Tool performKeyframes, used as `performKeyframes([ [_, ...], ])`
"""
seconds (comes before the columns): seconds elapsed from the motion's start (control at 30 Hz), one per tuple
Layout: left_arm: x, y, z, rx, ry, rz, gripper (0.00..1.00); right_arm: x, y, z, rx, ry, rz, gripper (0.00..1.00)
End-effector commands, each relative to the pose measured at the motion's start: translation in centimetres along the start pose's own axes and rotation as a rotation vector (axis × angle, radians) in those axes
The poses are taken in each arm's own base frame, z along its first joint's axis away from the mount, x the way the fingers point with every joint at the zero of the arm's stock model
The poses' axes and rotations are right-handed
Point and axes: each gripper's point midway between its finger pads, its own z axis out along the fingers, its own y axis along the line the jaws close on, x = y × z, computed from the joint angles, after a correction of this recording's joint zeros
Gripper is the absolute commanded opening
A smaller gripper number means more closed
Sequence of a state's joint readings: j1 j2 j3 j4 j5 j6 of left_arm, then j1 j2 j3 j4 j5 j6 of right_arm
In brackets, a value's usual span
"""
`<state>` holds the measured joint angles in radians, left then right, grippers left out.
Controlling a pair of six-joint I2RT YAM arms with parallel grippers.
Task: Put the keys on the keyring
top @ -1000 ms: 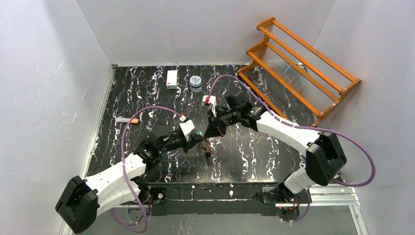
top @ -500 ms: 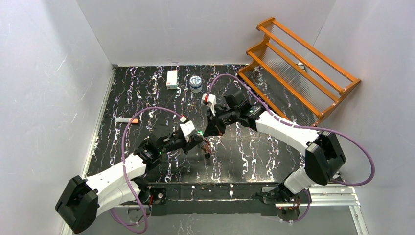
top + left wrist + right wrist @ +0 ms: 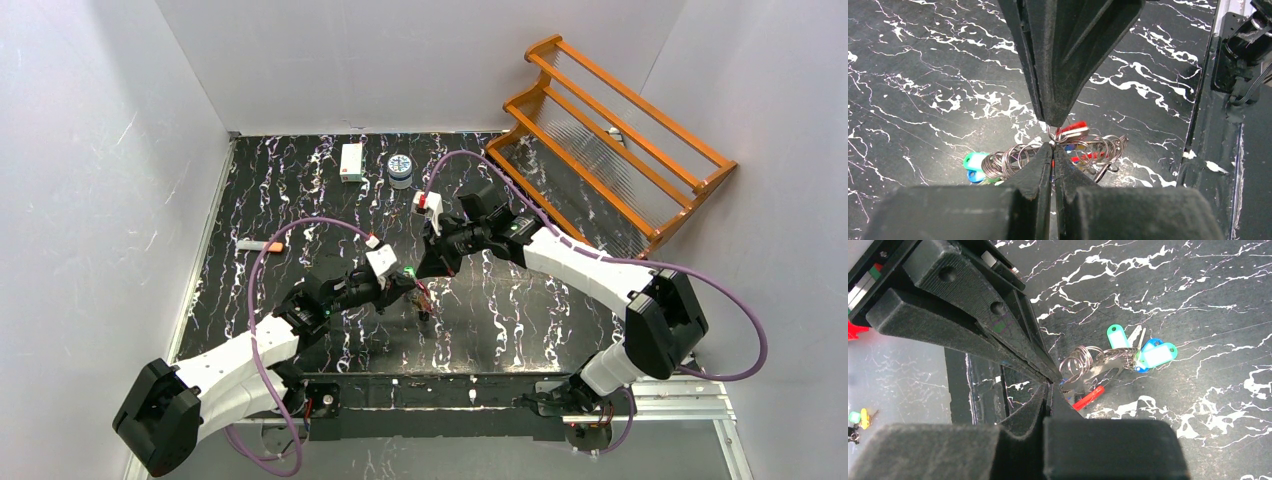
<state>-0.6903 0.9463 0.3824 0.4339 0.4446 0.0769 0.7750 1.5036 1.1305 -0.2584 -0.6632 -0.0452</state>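
The keyring (image 3: 1100, 146), a bunch of thin silver rings, carries keys with a green cap (image 3: 976, 160), a blue cap and red caps (image 3: 1074, 128). It sits just over the black marble table. My left gripper (image 3: 1053, 146) is shut on a thin ring at the top of the bunch. My right gripper (image 3: 1053, 123) comes in from the opposite side, tip to tip, and is shut on the same small ring. In the right wrist view the rings (image 3: 1077, 360), green caps (image 3: 1158, 355) and a red cap (image 3: 1089, 397) lie beyond my right gripper (image 3: 1049, 386). From above, both grippers meet at the bunch (image 3: 424, 298).
An orange wooden rack (image 3: 620, 140) stands at the back right. A white box (image 3: 351, 161) and a small round tin (image 3: 400, 170) are at the back. A small orange and white object (image 3: 262, 245) lies at the left. The table's front rail (image 3: 450, 392) is near.
Both grippers stay tip to tip over the bunch. The right arm has shifted very slightly to the left; the keys have not visibly moved.
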Motion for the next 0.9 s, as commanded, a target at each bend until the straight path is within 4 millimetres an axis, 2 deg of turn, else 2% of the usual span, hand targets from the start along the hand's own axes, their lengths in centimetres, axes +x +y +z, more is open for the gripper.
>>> performKeyframes([
  [0.0,-1.6,-0.1,0.1,-0.007,-0.064,-0.013,0.00,-1.7,1.4,-0.9,-0.032,-0.062,-0.088,0.01],
  [0.33,-2.1,0.1,0.1,-0.023,-0.081,-0.031,0.00,-1.4,1.3,-0.9,0.015,-0.048,-0.123,0.01],
  [0.87,-2.0,0.0,-0.2,-0.033,-0.093,-0.071,0.00,-0.8,-0.3,-1.5,0.157,-0.043,-0.120,0.01],
])
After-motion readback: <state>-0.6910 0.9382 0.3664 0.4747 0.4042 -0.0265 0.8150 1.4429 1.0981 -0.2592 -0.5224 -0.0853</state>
